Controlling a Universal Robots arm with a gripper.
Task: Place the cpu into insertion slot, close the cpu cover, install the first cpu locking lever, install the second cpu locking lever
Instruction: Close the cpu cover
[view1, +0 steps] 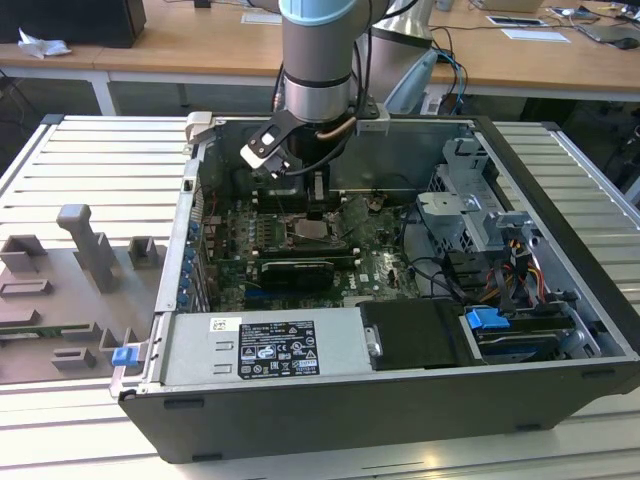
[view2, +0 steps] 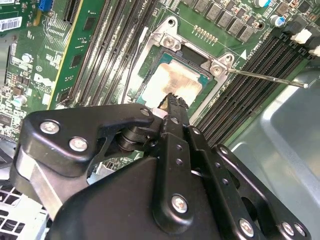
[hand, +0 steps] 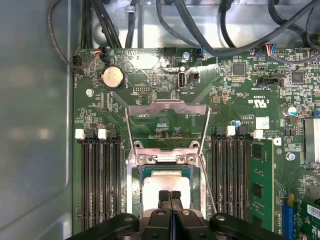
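Observation:
In both wrist views the cpu lies flat in the insertion slot, pale metal face up. My gripper is shut, fingertips pressed together with nothing between them, right over the cpu's face; whether they touch it I cannot tell. The cpu cover stands swung open behind the slot, and the board shows through its window. A thin locking lever sticks out raised from the socket's corner. In the exterior view the gripper hangs inside the open computer case above the slot.
Long black memory slots flank the socket on both sides. Cables run along the case wall behind the board. A power supply and a drive cage crowd the case. A grey fixture tray lies at the exterior view's left.

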